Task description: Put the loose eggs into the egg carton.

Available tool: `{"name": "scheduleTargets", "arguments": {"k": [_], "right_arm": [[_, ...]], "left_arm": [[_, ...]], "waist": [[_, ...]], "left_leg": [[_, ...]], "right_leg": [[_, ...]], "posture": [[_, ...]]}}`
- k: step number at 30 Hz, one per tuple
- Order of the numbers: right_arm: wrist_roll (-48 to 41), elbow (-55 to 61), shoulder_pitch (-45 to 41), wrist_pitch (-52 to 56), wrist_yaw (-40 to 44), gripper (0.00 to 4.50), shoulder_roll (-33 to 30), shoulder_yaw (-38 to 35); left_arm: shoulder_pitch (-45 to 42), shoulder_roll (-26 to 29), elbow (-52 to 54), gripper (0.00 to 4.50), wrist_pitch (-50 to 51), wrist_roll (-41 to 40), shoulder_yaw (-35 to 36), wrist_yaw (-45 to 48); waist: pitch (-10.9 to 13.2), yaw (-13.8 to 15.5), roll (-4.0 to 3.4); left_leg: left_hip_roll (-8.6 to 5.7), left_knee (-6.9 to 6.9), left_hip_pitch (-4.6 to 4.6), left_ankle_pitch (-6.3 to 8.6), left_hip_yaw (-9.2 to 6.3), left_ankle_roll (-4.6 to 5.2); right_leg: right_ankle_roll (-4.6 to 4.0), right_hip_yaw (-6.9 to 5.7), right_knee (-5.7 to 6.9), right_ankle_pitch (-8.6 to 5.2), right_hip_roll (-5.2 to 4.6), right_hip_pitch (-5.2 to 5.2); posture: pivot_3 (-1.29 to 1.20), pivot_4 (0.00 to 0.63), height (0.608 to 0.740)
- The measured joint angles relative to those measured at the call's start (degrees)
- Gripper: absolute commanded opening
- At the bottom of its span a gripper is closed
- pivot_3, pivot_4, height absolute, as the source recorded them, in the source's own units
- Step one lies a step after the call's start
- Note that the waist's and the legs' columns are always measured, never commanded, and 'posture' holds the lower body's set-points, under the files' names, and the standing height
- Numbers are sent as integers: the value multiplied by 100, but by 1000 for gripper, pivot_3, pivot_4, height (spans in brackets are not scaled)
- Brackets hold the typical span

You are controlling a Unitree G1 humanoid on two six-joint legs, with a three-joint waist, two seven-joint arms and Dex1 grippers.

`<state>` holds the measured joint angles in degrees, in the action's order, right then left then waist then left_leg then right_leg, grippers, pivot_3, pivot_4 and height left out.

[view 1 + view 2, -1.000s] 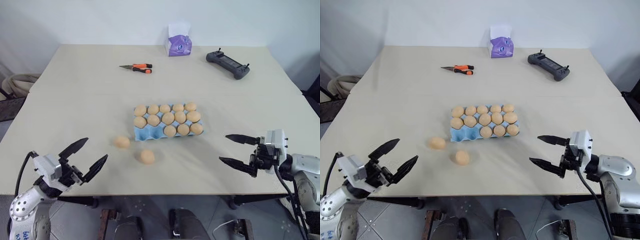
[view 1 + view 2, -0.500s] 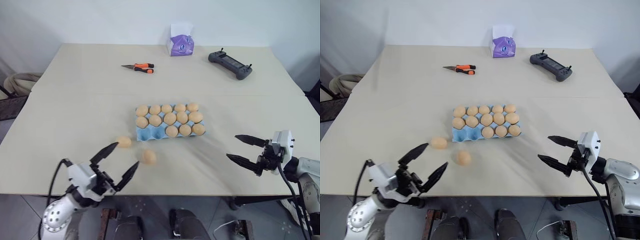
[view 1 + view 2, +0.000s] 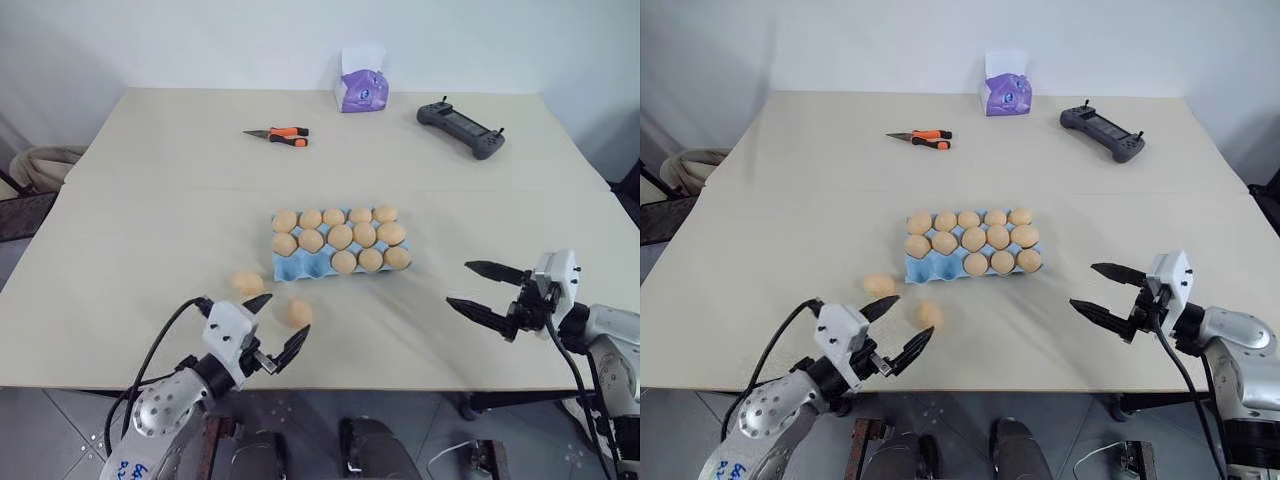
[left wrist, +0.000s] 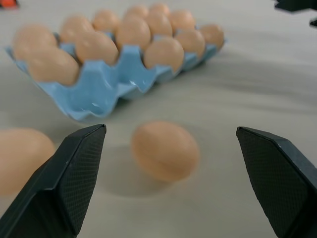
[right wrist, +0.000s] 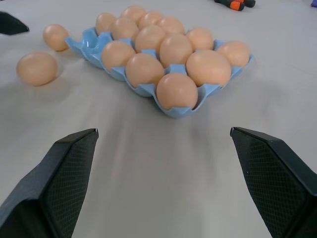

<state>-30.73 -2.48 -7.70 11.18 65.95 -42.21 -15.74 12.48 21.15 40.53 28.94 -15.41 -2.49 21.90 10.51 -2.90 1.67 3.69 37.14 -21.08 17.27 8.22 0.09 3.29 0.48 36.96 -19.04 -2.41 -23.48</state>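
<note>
The light blue egg carton (image 3: 291,268) sits mid-table, most cups filled with tan eggs. Two loose eggs lie off its front left corner: one further left (image 3: 247,283), one nearer the front edge (image 3: 296,312). My left gripper (image 3: 287,316) is open and low over the table, right in front of that nearer egg; in the left wrist view the egg (image 4: 166,149) lies just ahead, between the two fingers and apart from them. My right gripper (image 3: 458,283) hovers open and empty to the right of the carton (image 5: 173,111), pointing at it.
At the back of the table lie orange-handled pliers (image 3: 275,134), a purple tissue box (image 3: 358,85) and a black controller (image 3: 458,128). The table's front edge runs just below both grippers.
My left gripper has swung from the table's front left corner rightward, up to the nearer loose egg. The right gripper has stayed about where it was. The eggs have not moved.
</note>
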Motion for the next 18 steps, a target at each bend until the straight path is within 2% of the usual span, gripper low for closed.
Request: {"name": "scheduleTargets", "arguments": {"k": [6, 18], "right_arm": [[1, 114, 51, 27, -107, 4474, 1, 7], [0, 324, 238, 59, -332, 4474, 12, 5]], "left_arm": [[-426, 33, -131, 4500, 433, -68, 0, 10], [-880, 156, -1261, 4500, -5, -66, -104, 644]], "waist": [[1, 11, -2], [0, 78, -4]], "left_leg": [[0, 2, 1, -2, 0, -4], [0, 3, 3, -3, 1, -5]], "right_leg": [[0, 0, 3, 0, 1, 0], [0, 0, 6, 0, 0, -1]], "posture": [[0, 150, 740], [0, 150, 740]]}}
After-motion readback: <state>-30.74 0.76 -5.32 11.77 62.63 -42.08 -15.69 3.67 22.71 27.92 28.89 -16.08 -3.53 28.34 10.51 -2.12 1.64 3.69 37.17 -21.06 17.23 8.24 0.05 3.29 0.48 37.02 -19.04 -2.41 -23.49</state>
